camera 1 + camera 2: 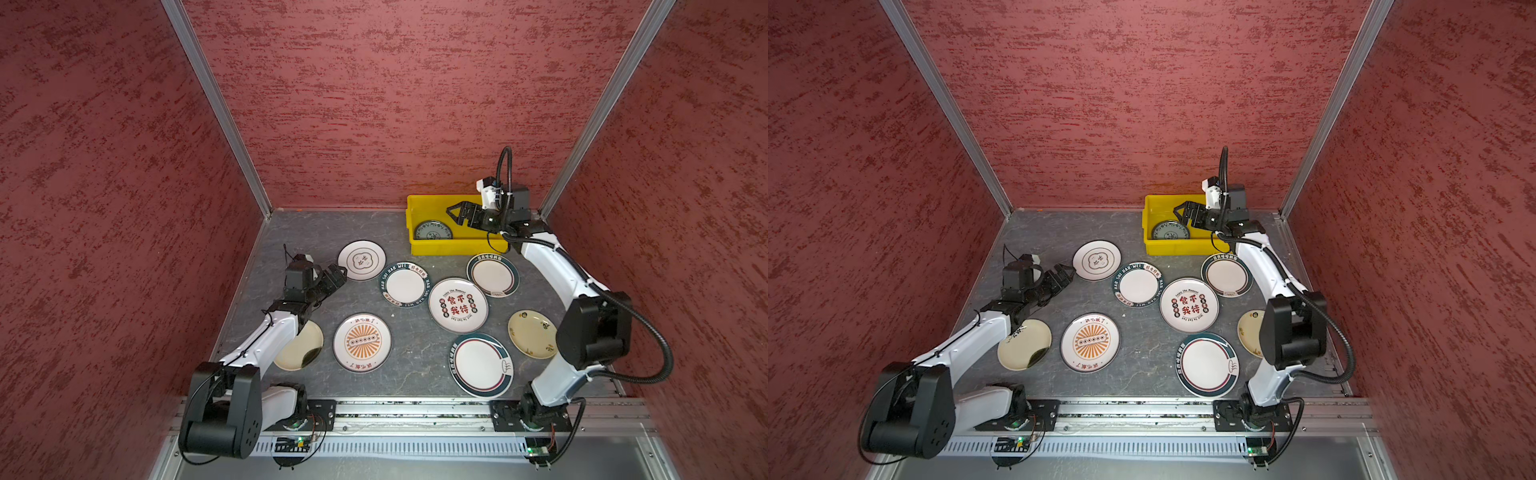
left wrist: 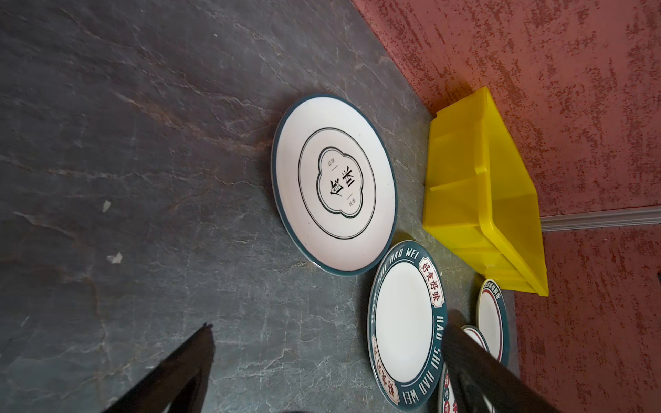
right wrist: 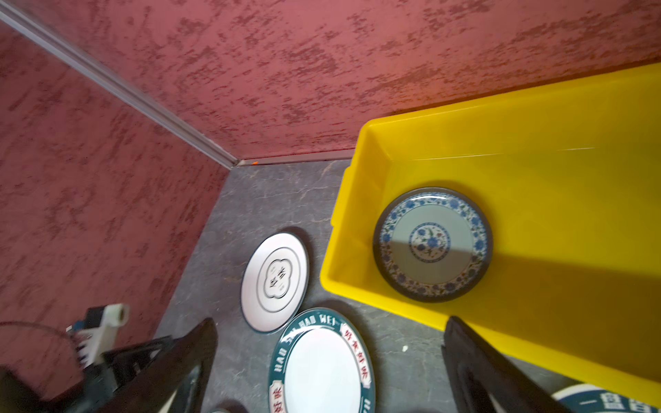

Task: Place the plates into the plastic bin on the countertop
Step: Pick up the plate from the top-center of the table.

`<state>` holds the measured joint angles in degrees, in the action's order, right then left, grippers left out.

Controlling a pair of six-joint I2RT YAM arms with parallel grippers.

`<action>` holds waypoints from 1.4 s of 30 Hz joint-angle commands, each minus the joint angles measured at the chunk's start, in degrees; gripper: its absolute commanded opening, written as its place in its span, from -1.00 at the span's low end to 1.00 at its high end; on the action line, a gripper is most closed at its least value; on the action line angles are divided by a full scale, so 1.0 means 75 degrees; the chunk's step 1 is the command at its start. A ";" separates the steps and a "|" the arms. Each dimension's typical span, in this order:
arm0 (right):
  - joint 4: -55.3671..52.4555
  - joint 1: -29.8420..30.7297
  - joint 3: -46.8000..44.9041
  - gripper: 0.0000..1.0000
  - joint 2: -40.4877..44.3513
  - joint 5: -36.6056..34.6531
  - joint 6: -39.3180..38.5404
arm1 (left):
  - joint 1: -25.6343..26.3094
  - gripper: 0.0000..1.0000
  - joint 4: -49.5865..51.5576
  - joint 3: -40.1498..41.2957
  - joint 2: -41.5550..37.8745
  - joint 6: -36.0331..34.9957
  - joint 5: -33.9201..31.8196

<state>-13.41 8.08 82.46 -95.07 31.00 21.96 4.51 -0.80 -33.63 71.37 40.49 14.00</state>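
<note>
The yellow plastic bin [image 1: 453,248] [image 1: 1183,248] stands at the back right of the countertop [image 1: 316,232]. One grey-green plate with a blue pattern [image 1: 433,230] [image 3: 432,245] lies flat inside it. My right gripper [image 1: 454,214] [image 3: 331,321] hangs open and empty above the bin, just right of that plate. Several plates lie on the countertop, among them a clover-emblem one [image 1: 361,260] [image 2: 334,184], a HAO WEI one [image 1: 405,284], a red-character one [image 1: 458,305] and an orange sunburst one [image 1: 362,342]. My left gripper [image 1: 338,274] [image 2: 329,321] is open and empty, just left of the clover plate.
Red textured walls close in the left, back and right sides. A cream plate [image 1: 305,349] lies partly under my left forearm. Another cream plate [image 1: 532,333] sits beside my right arm's elbow. Two teal-rimmed plates [image 1: 493,275] [image 1: 482,365] lie on the right.
</note>
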 commanded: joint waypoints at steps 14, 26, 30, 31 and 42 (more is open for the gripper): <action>0.2874 0.0001 -0.4014 0.98 0.3412 0.1629 0.1594 | -0.0221 0.99 -0.1189 -0.0744 0.2202 0.0822 0.0886; 0.2703 0.0010 -0.5159 0.98 0.3851 0.1378 0.1796 | -0.0293 0.99 -0.2090 -0.0923 0.3186 0.1120 0.1052; 0.2914 0.0008 -0.5386 0.98 0.3949 0.1336 0.1998 | -0.0356 0.97 -0.2285 -0.1019 0.3550 0.1233 0.1095; 0.2963 0.0006 -0.5448 0.98 0.3987 0.1347 0.2034 | -0.0378 0.89 -0.2405 -0.1013 0.3642 0.1285 0.1146; 0.2819 0.0009 -0.5643 0.98 0.4112 0.0886 0.2088 | -0.0426 0.25 -0.2903 -0.1290 0.4666 0.1576 0.1364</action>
<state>6.55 8.10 40.42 -65.01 39.16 37.15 1.50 -23.09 -43.18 104.29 51.83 24.43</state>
